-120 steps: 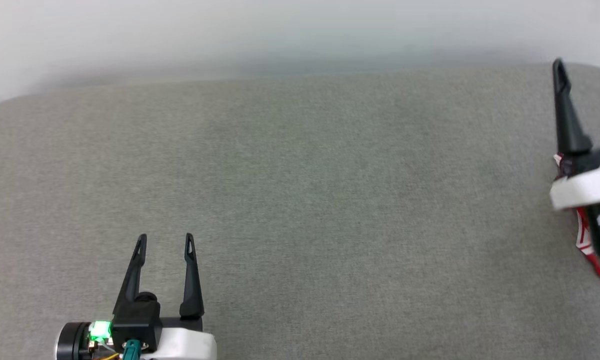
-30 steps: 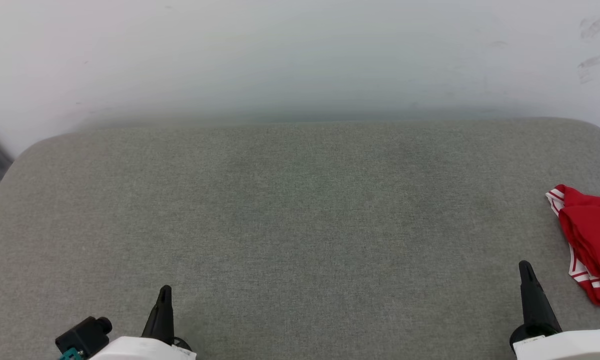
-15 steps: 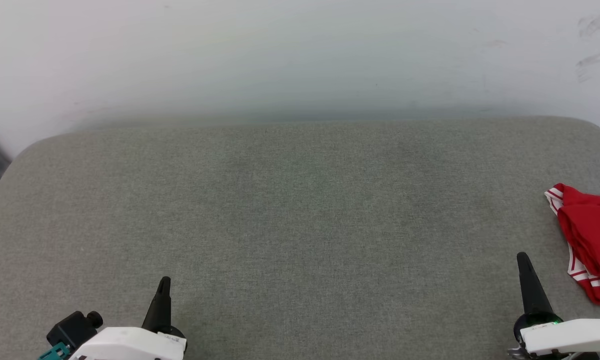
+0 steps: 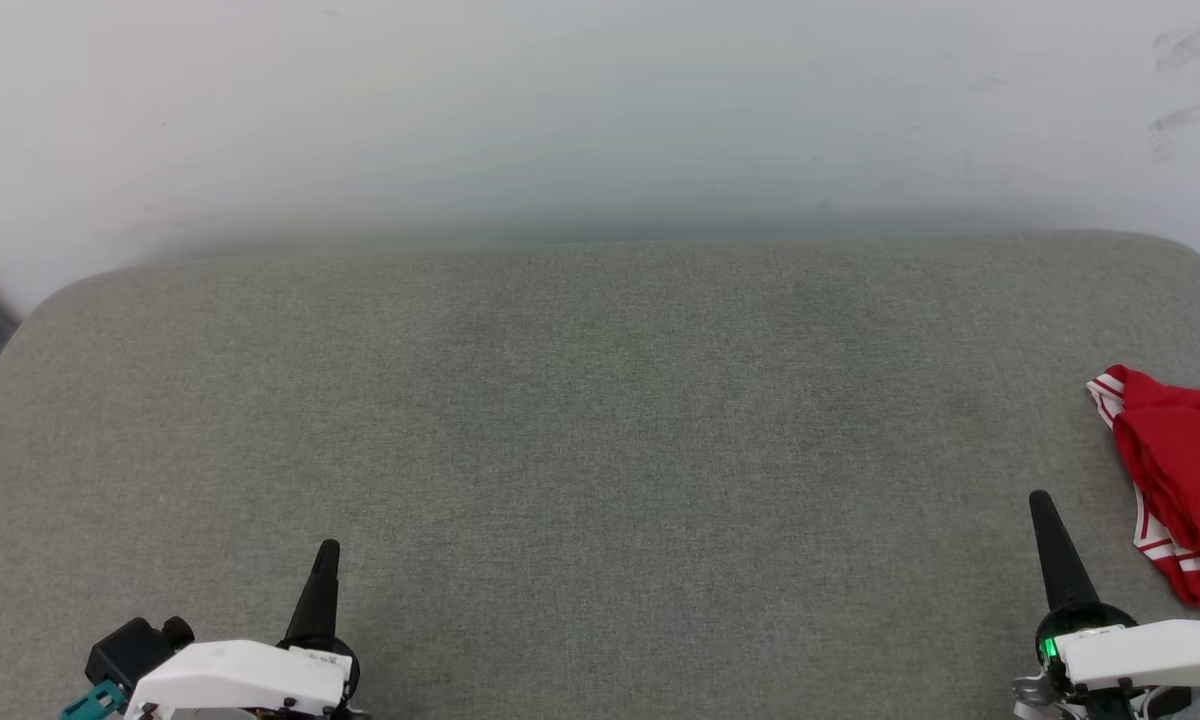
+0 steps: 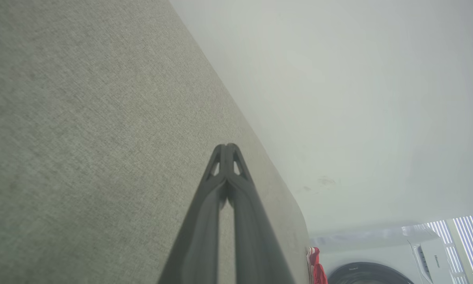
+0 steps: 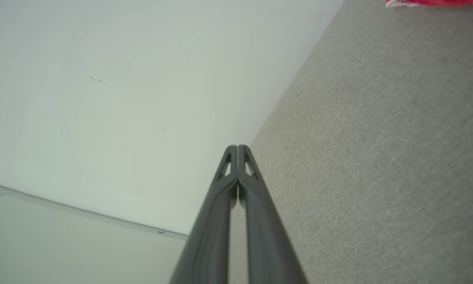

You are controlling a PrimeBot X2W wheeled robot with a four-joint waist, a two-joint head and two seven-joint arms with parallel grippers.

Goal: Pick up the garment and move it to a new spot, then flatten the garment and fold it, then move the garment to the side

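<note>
The head camera looks down and forward from the near edge, across the grey cushion (image 4: 600, 450) to the far wall (image 4: 600, 100). Both wrist cameras (rolled sideways) skim low over it. All three views share the garment (image 4: 1180, 460) at the right.

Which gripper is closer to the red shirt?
The right gripper, at the head view's lower right, beside the garment. The left gripper sits far across the grey cushion. Both jaws shut, empty.
</note>
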